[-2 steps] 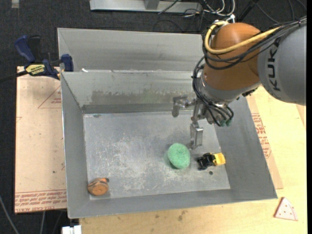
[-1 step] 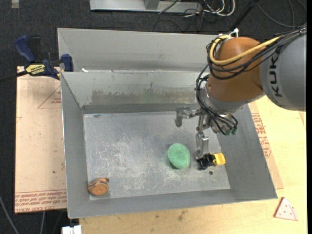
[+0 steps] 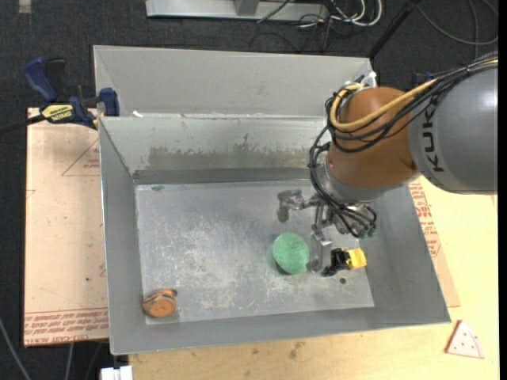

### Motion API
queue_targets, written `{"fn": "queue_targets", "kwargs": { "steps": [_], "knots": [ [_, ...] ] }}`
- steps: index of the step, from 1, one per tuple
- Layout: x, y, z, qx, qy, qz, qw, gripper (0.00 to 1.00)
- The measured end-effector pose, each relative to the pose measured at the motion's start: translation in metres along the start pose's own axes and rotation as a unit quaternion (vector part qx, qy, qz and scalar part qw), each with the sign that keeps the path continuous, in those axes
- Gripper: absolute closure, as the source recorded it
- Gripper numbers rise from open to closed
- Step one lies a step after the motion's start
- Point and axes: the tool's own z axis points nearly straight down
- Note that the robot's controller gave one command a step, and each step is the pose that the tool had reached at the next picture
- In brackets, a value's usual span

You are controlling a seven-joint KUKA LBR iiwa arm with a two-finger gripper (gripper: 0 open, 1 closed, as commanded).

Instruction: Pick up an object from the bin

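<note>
Pincer (image 3: 319,253) is hanging low in the bin's (image 3: 222,236) right half, how far open I cannot tell. A green ball (image 3: 290,253) is lying just beside it on the left-wall side and a small yellow-and-black piece (image 3: 349,260) on the right-wall side. A brown round lump (image 3: 160,303) is sitting well apart, in the front-left corner.

- We read large dark capital letters on the grey arm (image 3: 467,133), at the end of its link that lies just beside the orange cover (image 3: 368,145).
- We make out "KU" for certain. The letters stand sideways and run up the link's curved face.
- Past the "U" the word goes on towards the cables (image 3: 396,105) that cross the link, and we cannot tell those letters.
- This is the one marking we can read; whatever other print there is looks too small for us.
</note>
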Motion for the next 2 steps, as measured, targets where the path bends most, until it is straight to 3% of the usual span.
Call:
{"fn": "queue_targets", "kwargs": {
  "steps": [1,2],
  "knots": [
    [0.005,0.001,0.027,-0.001,0.0018,-0.064,0.998,0.0],
    [-0.006,-0.008,0.068,-0.001,0.0014,-0.058,0.9983,1.0]
  ]
}}
